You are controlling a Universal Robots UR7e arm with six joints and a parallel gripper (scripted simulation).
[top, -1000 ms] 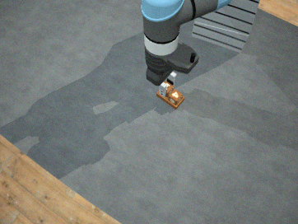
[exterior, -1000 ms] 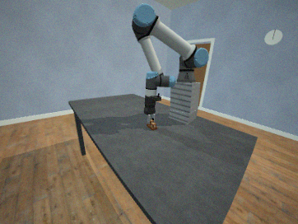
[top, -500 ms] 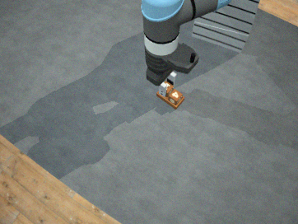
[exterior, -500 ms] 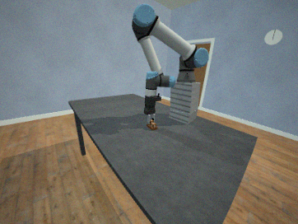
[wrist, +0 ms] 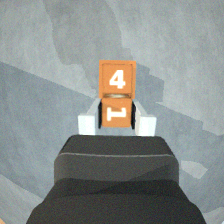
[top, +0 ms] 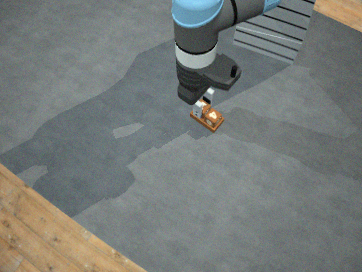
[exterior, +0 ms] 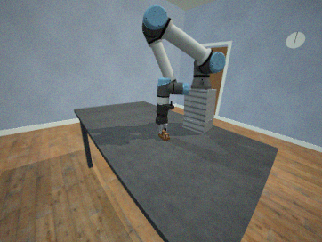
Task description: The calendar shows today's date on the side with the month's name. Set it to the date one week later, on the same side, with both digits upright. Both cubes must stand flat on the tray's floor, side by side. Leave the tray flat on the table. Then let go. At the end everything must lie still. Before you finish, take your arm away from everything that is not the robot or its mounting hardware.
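- Two white fingers of the gripper [wrist: 116, 120] sit about half open, clamped on the near cube [wrist: 116, 112], which shows a sideways "1".
- Far cube [wrist: 118, 78] directly beyond it shows an upright "4"; the pair's long axis runs straight away from the gripper.
- Both orange with white digits, in the tray [top: 216, 126] on the table [top: 240, 200].

Dark grey table [exterior: 200, 178], small orange tray [top: 216, 125], ribbed block [exterior: 199, 111]
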